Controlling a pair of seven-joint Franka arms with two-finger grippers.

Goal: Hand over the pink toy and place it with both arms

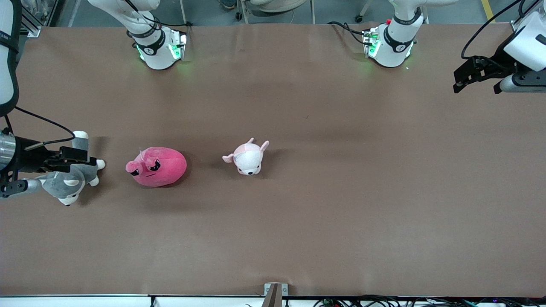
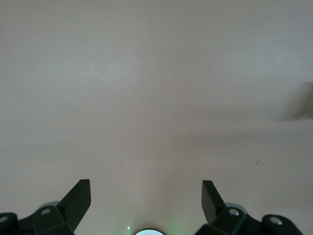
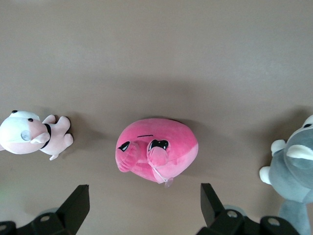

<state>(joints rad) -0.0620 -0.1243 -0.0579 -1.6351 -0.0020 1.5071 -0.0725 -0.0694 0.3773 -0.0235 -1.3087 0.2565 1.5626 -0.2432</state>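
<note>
Over the right arm's end of the table [image 1: 298, 238], the right gripper [image 1: 79, 161] is hanging with its fingers spread apart and holding nothing, above the grey toy [image 1: 68, 185]. Just beside that grey toy, toward the table's middle, the pink toy [image 1: 157, 166] is resting on the brown cover. In the right wrist view the pink toy [image 3: 157, 156] is showing ahead of the open fingers [image 3: 73, 208], roughly centred on the gap between them, with the grey toy [image 3: 293, 171] off to one side. Its long axis is running along the table's length, from one arm's end toward the other, so its shorter width appears to be the side to close on. A smaller pale toy [image 1: 248, 157] is lying near it, toward the left arm's end.

Of the two arms, the right is plainly the nearer. The left gripper [image 1: 477, 79] is waiting, fingers apart, over the left arm's end, well apart from all three toys; its wrist view is showing only bare cover between its fingers [image 2: 76, 203].

Open table is stretching from the pale toy to the left arm's end, and across the whole strip nearer the front camera. No toy is lying close to an edge.
</note>
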